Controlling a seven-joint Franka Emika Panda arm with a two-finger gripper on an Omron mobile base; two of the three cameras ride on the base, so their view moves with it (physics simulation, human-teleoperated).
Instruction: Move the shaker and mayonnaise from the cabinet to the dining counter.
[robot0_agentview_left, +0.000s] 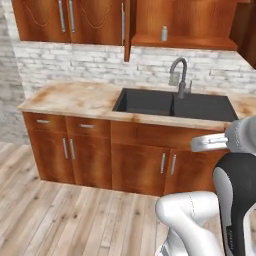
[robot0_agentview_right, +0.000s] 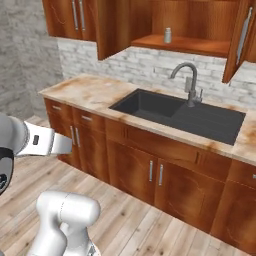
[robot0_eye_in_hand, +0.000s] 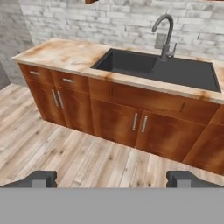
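Note:
The cabinet (robot0_agentview_left: 200, 20) (robot0_agentview_right: 200, 20) hangs open above the sink, with its doors swung out. On its lower shelf stands the small grey shaker (robot0_agentview_left: 164, 33) (robot0_agentview_right: 167, 35), upright and alone. The mayonnaise and the dining counter are out of view. My gripper (robot0_eye_in_hand: 113, 179) is open, its two dark fingertips (robot0_eye_in_hand: 39, 178) wide apart with nothing between them. It hangs low in front of the lower cabinets, well below and short of the shaker, and looks toward the sink.
A beige blotched counter (robot0_agentview_left: 75, 100) holds a black sink (robot0_agentview_left: 175, 105) (robot0_eye_in_hand: 157, 70) with a grey faucet (robot0_agentview_left: 180, 75) (robot0_agentview_right: 190, 82) under the shelf. Lower cabinets (robot0_eye_in_hand: 113, 122) stand below. Closed wall cabinets (robot0_agentview_left: 65, 20) hang at left. The open left door (robot0_agentview_right: 112, 25) juts out. Wooden floor (robot0_eye_in_hand: 65, 153) lies ahead.

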